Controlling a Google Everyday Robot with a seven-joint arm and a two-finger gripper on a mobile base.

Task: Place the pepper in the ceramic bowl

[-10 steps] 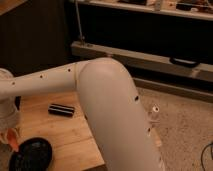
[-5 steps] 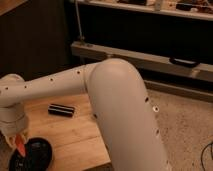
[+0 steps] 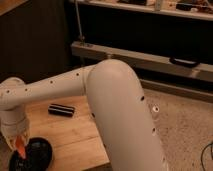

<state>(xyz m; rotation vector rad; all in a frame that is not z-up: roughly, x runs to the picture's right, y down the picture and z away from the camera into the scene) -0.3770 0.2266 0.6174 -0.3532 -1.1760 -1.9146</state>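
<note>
My gripper (image 3: 18, 141) hangs at the lower left, at the end of the big white arm (image 3: 115, 110). It is shut on the pepper (image 3: 21, 146), a small slim orange-red piece that points down. The pepper hangs just over the left part of the ceramic bowl (image 3: 39, 153), a shallow glossy black bowl on the wooden table (image 3: 75, 137). The arm's wrist hides most of the gripper, and the frame edge cuts off the bowl's lower part.
A black cylinder (image 3: 61, 109) lies on the table behind the bowl. The table's right edge runs under the arm. A speckled floor (image 3: 185, 120) lies to the right. A metal shelf rail (image 3: 150, 57) and dark shelving stand behind.
The gripper with the pepper has moved a little right and down, staying over the bowl. The arm has swung with it.
</note>
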